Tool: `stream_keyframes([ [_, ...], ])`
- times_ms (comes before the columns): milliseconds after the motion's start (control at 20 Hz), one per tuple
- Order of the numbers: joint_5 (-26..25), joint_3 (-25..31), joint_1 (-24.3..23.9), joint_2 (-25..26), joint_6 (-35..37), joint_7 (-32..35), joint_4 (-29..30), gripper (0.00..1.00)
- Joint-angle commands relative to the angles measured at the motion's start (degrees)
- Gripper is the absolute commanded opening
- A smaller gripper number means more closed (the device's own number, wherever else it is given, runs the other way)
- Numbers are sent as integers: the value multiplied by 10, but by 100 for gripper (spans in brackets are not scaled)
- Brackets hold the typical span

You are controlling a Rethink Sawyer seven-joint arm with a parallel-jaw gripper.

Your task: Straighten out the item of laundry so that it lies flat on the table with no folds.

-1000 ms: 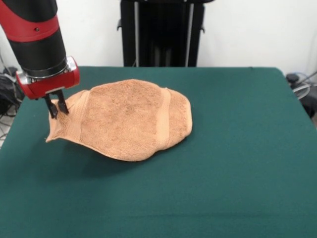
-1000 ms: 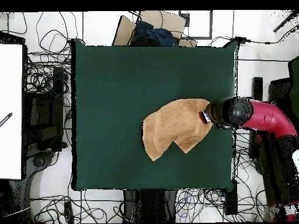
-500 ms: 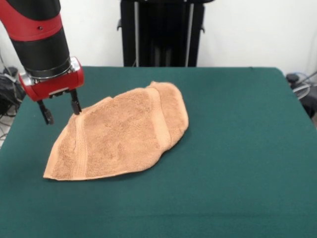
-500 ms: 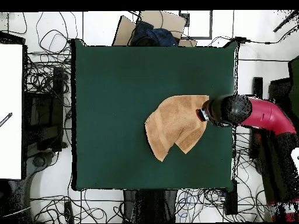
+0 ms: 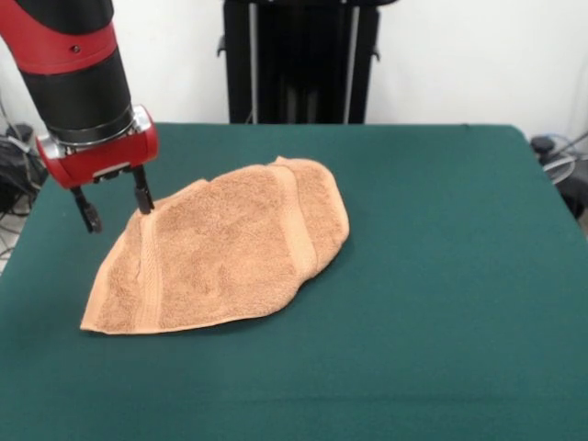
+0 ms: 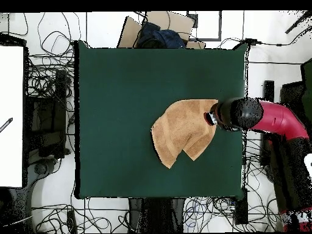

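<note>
The orange-tan towel (image 5: pixel 220 253) lies on the green table (image 5: pixel 441 276), left of the middle in the front view. It is a rough triangle, folded over itself, with one woven band across its right part and another near its left edge. My gripper (image 5: pixel 115 202) hovers open just above the towel's upper left edge, with nothing between its fingers. One fingertip (image 5: pixel 144 204) is close to the cloth. From overhead, the towel (image 6: pixel 181 131) sits just right of the table's middle, and the arm's end (image 6: pixel 226 114) covers the gripper.
A black stand (image 5: pixel 299 60) rises behind the table's far edge. Cables (image 6: pixel 46 79) and boxes lie on the floor around the table (image 6: pixel 122 91). The arm (image 6: pixel 274 122) reaches in from the right side in the overhead view.
A second ago my gripper was shut on the towel's left corner, holding it up. It let go, the towel dropped and spread toward the front left, and the gripper rose slightly.
</note>
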Motion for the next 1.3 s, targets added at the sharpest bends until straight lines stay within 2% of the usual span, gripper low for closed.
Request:
stream_keyframes([
  [50, -4, 22, -17, -1, -25, -54, 72, 100],
  [200, -16, 6, -23, -13, -71, -8, 127, 100],
  [400, -5, -8, -20, -50, -84, 48, 183, 100],
  [750, 11, -24, -12, -94, -132, 107, 255, 100],
  [1300, 28, -69, 7, -107, -215, 162, 321, 100],
])
